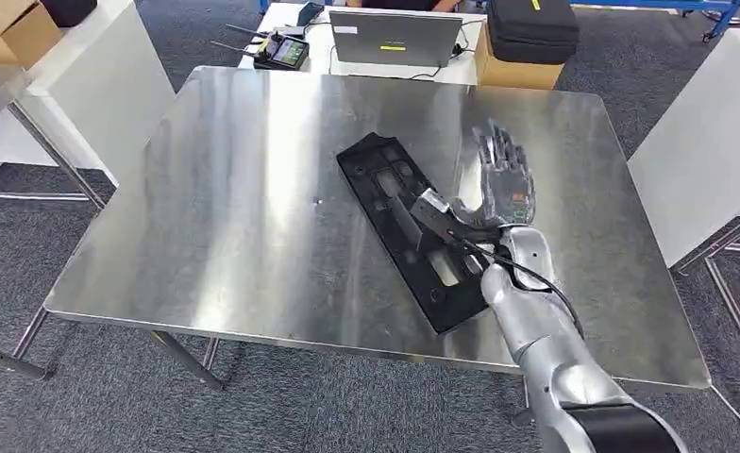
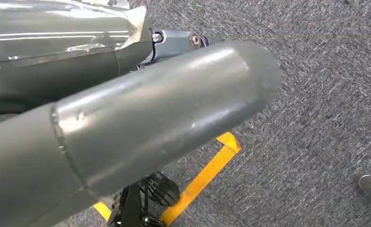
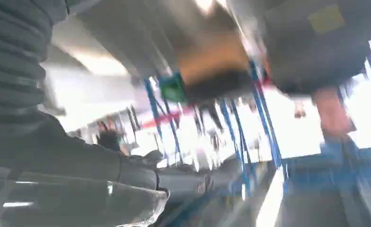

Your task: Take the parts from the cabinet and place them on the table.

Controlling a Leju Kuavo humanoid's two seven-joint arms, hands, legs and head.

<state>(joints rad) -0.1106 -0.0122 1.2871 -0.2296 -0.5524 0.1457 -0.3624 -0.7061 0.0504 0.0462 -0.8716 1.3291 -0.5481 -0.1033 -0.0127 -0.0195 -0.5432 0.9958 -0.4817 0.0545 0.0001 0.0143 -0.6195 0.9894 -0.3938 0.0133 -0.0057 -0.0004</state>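
steel worktop [image 1: 253, 208], bare and reflective. one black part [image 1: 406, 226] lies flat on it, long and narrow with cut-outs, set on a diagonal from mid-worktop toward the near edge, right of centre.

right arm comes in from the lower right, over the near end of the part. right hand [image 1: 505, 179] is past the part's right side, above the worktop, fingers [image 1: 498, 151] straight and spread, palm open, holding nothing. the thumb reaches toward the part's middle; contact with the part cannot be told. in the right wrist view the hand [image 3: 56, 156] is a dark grey mass against a heavily blurred background with blue frames; no detail is readable there.

left wrist view: a thick grey thumb [image 2: 141, 123] across the frame, grey carpet [image 2: 325, 94] below, a yellow bar [image 2: 207, 175] on the floor. the fingers are hidden, so whether the left hand is open or closed cannot be told.

beyond the worktop: a laptop [image 1: 395, 38], a black case [image 1: 533, 28] on a cardboard box [image 1: 517, 71], a handheld controller [image 1: 281, 52]. another cardboard box [image 1: 12, 28] far left.
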